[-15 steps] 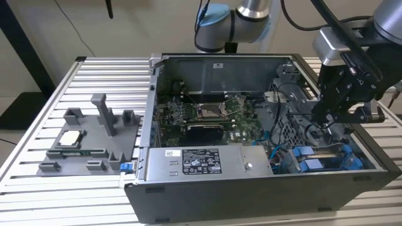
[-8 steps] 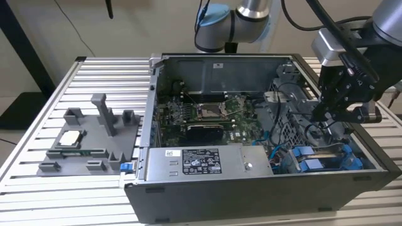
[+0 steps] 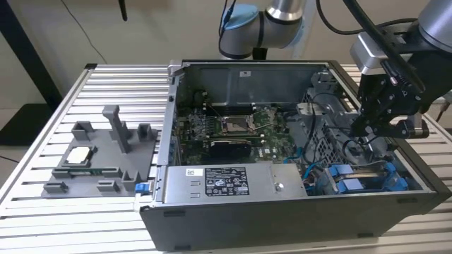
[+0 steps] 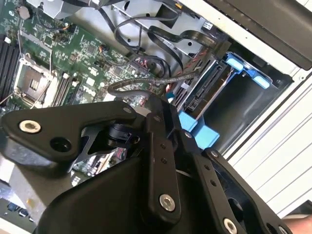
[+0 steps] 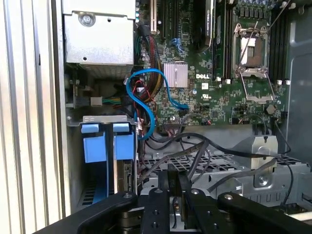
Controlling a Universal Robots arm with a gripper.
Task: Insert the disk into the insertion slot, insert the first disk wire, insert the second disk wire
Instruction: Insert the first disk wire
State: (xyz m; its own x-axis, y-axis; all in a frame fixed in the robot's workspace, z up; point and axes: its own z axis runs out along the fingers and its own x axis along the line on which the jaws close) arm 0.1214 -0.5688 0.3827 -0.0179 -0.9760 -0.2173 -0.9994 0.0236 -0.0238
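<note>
Gripper (image 3: 369,132) at exterior view's right, above the drive cage; grip state: cannot tell. Disk (image 3: 356,182) in its blue carrier looks seated in the insertion slot (image 3: 399,182). Second wrist view: disk's connector edge looks bare, so wiring steps seem undone. First wrist view: black wires (image 5: 204,146) run close by gripper. Motherboard (image 5: 209,87) carries print, including a legible "DELL".
</note>
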